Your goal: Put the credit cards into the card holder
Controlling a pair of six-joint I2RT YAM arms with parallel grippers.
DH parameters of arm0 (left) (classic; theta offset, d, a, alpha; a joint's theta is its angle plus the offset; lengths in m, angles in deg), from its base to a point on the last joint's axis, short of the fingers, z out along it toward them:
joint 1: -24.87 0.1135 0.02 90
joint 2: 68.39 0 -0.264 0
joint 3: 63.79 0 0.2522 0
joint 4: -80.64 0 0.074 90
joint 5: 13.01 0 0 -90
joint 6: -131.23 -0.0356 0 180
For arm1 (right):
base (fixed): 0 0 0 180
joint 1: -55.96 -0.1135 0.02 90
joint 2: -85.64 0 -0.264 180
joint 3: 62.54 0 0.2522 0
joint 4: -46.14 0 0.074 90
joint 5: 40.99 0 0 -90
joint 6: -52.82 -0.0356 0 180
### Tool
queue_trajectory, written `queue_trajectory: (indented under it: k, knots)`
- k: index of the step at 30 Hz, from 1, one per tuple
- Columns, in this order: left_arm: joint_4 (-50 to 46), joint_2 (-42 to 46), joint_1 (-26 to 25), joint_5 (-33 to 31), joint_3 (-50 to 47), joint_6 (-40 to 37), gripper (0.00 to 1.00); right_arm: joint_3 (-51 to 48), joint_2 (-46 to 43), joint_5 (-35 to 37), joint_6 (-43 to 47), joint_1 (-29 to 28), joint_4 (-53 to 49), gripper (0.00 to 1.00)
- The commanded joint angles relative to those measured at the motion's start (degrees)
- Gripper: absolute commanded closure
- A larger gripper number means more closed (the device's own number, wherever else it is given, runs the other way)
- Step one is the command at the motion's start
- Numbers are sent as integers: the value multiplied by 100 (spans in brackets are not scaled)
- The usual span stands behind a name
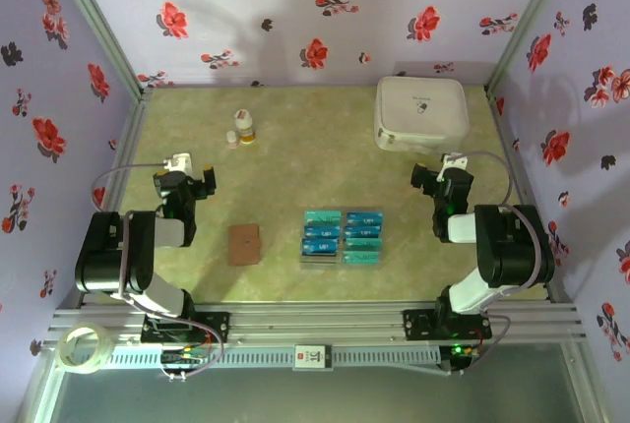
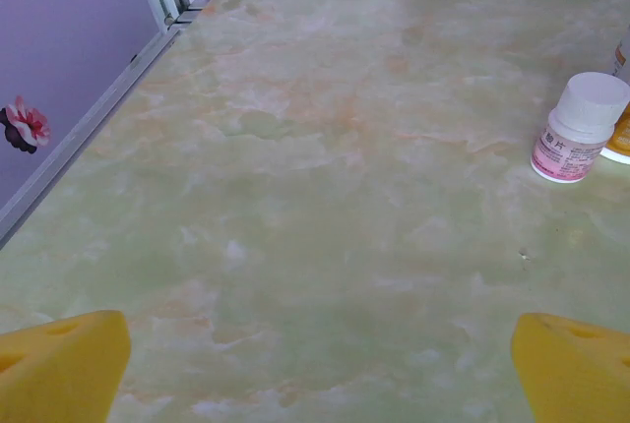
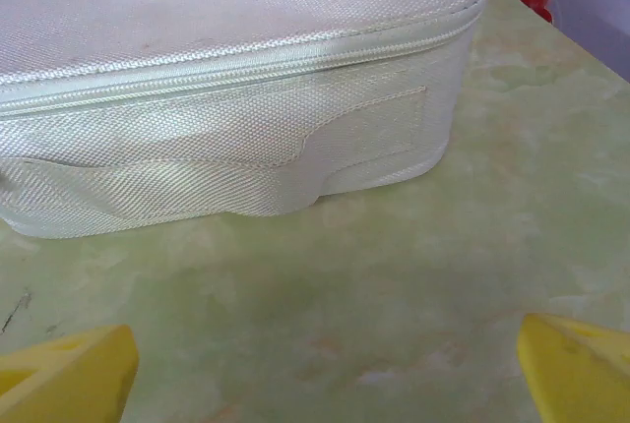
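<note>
Several teal-blue credit cards [image 1: 343, 237] lie in two columns on the table's near middle. To their left rests the brown card holder [image 1: 244, 244], flat and closed. My left gripper [image 1: 193, 171] hovers at the left side, behind the card holder, open with nothing between its yellow fingertips [image 2: 61, 364]. On the right, my right gripper [image 1: 439, 167] stands open just in front of the white case, its yellow fingertips [image 3: 576, 364] wide apart over bare table.
A white zipped fabric case [image 1: 420, 111] sits at the back right, close ahead in the right wrist view [image 3: 226, 98]. Two small pill bottles [image 1: 240, 130] stand at the back left; one white-capped bottle [image 2: 581, 128] lies ahead of the left gripper. A tape roll [image 1: 84, 347] lies on the near rail.
</note>
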Motion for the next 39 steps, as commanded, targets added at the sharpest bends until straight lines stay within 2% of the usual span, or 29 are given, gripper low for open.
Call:
queue_trajectory:
  k: [1,10,29,31,35,37,39]
  knots:
    - [197,-7,-16,-84,39,-68,0,51,-39,-81,90,34,67,1]
    - [158,7,125,-121,38,201,0,49,-41,-76,83,34,68,1]
    - [154,94,120,-137,12,206,0,-79,-196,-51,49,53,214,1]
    - [-180,307,100,-266,100,225,0,-71,-670,231,-36,52,-241,1]
    - [-971,686,58,-570,382,263,0,376,-1541,689,-321,52,-1774,1]
    - [-1274,899,-17,-738,476,235,0,728,-1827,911,-775,56,-2640,1]
    - [-1779,1170,-59,-918,639,307,0,1161,-2024,1172,-1776,59,-3666,1]
